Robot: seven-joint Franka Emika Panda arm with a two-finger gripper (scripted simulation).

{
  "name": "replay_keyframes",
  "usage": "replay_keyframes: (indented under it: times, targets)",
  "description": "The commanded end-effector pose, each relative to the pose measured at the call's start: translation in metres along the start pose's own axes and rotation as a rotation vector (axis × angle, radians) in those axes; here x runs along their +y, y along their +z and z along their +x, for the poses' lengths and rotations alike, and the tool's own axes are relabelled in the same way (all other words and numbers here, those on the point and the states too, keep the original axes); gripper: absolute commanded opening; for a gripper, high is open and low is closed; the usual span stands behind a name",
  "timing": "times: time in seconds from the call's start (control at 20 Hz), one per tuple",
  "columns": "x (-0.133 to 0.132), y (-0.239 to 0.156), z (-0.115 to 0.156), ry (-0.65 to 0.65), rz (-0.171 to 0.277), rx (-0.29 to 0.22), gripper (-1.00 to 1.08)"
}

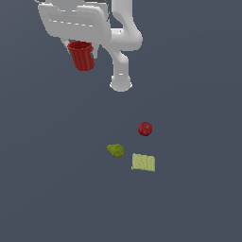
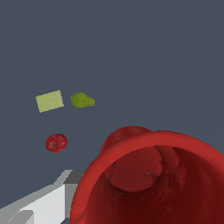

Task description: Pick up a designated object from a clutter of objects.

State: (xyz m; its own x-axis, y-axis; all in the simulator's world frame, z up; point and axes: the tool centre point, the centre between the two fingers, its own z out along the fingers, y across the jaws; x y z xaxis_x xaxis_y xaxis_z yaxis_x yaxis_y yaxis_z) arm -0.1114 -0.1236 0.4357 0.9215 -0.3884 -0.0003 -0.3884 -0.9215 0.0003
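Red ribbed cup (image 1: pixel 82 55) held high above the bench (image 1: pixel 56 179), clamped in the jaws of the gripper (image 1: pixel 80 47) at the far left of the exterior view, tilted slightly, rim up. In the wrist view, cup (image 2: pixel 148 179) filling the foreground, hollow dark-red inside facing the camera, one pale finger (image 2: pixel 39 203) just beside its wall. Well apart, down on the bench: red apple (image 1: pixel 145 128), green pear-like lump (image 1: pixel 116 150) nearer and to its left, flat yellow-green pad (image 1: pixel 143 162) just right of the lump.
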Motion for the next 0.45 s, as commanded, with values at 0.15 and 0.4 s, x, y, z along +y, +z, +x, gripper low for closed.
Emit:
replay_keyframes:
  times: [0.15,0.4]
  targets:
    - [0.001,-0.022,-0.001,0.0,0.0,0.0,-1.0]
    - [0.002,-0.028,0.0,0.0,0.0,0.0,-1.0]
